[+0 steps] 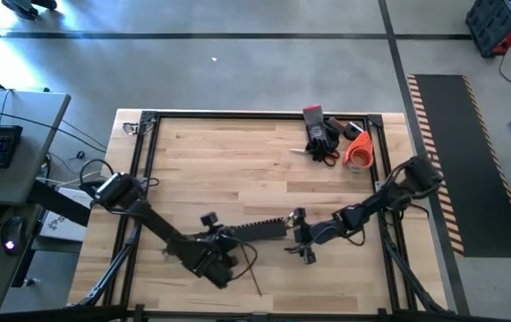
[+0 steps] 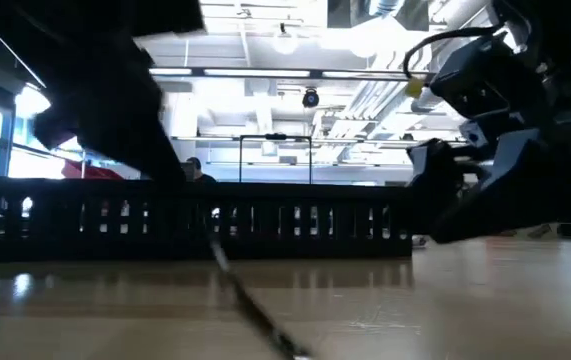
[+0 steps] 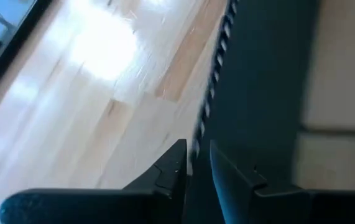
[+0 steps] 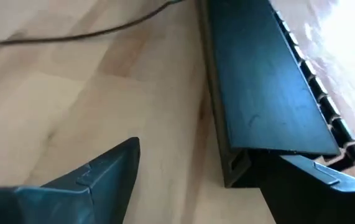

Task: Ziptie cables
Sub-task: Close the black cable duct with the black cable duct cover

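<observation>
A long black bar with comb-like slotted edges (image 1: 259,230) lies flat on the wooden table between my two grippers; in the low view the bar (image 2: 195,220) runs across the picture. My left gripper (image 3: 197,158) is near its middle, nearly shut, with the slotted wall in the narrow gap. My right gripper (image 4: 208,155) stands open at the bar's right end (image 4: 239,163), one finger at the bar's end, the other off to its near side. One thin dark cable lies loose on the table near the left gripper and runs toward the near edge. My left gripper has the bar's slotted wall (image 3: 203,118) between its two fingers, near the bar's middle. The fingers slant down from the table's left and near side. The bar lies on the table. My right gripper: one finger (image 4: 314,180) lies right against the bar's end; whether it touches, I cannot tell.
At the table's far right lie dark gloves (image 1: 320,132), a red-handled tool (image 1: 327,156) and an orange tape roll (image 1: 359,152). A black metal frame (image 1: 148,121) borders the table. Bare wood spreads across the middle and far left.
</observation>
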Motion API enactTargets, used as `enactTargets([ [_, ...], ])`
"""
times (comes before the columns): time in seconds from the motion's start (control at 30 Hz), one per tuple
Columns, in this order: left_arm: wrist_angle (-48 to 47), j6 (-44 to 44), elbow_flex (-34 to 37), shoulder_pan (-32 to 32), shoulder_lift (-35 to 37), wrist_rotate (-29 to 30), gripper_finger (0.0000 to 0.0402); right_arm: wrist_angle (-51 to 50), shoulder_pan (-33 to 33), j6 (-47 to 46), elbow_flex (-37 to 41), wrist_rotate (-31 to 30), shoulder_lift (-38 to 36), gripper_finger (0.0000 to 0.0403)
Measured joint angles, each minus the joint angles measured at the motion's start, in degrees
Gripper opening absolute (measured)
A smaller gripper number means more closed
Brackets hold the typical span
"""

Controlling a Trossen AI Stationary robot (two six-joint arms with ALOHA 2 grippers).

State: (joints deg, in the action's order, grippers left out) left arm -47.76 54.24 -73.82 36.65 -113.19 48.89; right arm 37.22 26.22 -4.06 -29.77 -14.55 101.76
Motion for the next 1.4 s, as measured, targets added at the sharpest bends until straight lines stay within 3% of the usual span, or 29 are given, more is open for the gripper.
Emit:
enactTargets([
  [0.3, 12.3, -18.1, -1.7, -5.0, 1.4, 0.9, 0.0072, 3.8, 0.0, -0.6, -5.3, -2.6, 8.7, 0.0286],
  [0.5, 19.7, -27.4, -1.7, -7.7, 3.3, -9.4, 0.0137, 14.4, 0.5, -0.7, -5.5, -5.8, 14.4, 0.0286],
  [0.67, 25.3, -30.5, 0.7, -11.1, 3.3, -18.4, 0.0211, 18.5, 1.9, 3.0, -5.4, -12.3, 15.6, 0.0286],
  [0.83, 28.6, -31.1, 2.9, -13.7, 3.2, -22.8, 0.0259, 21.3, 2.7, 5.7, -5.4, -14.8, 15.6, 0.0286],
  [1.4, 32.3, -31.0, 4.3, -13.9, 1.3, -22.3, 0.0266, 23.4, 3.2, 9.8, -5.4, -13.6, 15.6, 0.0286],
])
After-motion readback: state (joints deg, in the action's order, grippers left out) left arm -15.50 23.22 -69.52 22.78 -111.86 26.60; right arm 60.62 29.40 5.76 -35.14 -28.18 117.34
